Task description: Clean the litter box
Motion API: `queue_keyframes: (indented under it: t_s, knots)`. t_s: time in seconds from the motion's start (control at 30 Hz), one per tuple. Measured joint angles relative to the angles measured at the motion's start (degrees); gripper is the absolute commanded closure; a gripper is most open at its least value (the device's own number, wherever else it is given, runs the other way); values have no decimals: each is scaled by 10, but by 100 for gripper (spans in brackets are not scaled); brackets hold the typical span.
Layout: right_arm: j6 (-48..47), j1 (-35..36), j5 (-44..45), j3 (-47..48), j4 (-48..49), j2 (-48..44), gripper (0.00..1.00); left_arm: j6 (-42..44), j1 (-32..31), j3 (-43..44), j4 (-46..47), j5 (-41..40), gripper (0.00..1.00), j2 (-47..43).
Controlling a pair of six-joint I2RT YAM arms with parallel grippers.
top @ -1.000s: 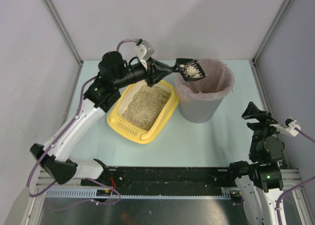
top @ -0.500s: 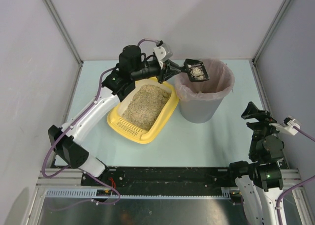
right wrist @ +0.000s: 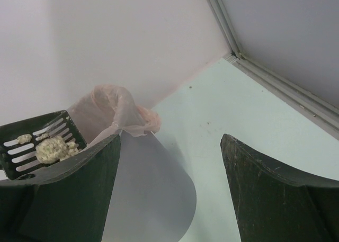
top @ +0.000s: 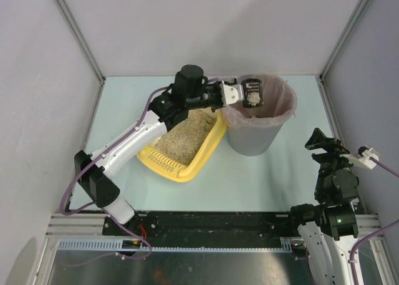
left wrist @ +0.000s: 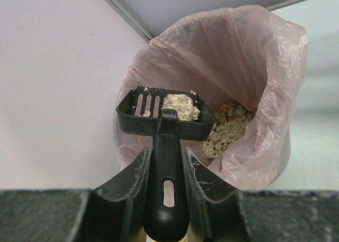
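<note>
We see the litter box [top: 163, 164], a shallow yellow tray of beige granules with its slotted lip toward the arms. It lies on the table [top: 268, 173] just left of the grey bin [top: 252, 140]. The left gripper [left wrist: 165, 165] clamps a black scoop [left wrist: 139, 117] that carries a clump [left wrist: 180, 105] over the bin's pink liner [left wrist: 265, 67]. The right gripper [right wrist: 167, 152] gapes wide and holds nothing.

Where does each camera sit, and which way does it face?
Top external: above, behind the bases, looking down on the litter box; both arms show.
Left wrist: on left arm, facing into the bin; jaws clamp the scoop.
Right wrist: on right arm, facing the far corner; open jaws show.
Shared: all see scoop and bin.
</note>
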Motion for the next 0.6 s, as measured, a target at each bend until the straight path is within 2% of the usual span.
queue_keyframes:
  t_s: [0.23, 0.4, 0.6]
  knots:
    - [-2, 0, 0, 0, 5, 19, 18, 134, -48, 0, -15, -84, 100, 2]
    - [-2, 0, -3, 0, 7, 21, 18, 190, -68, 0, -15, -116, 100, 2]
    - [-2, 0, -4, 0, 7, 21, 18, 276, -99, -11, -14, -196, 100, -1]
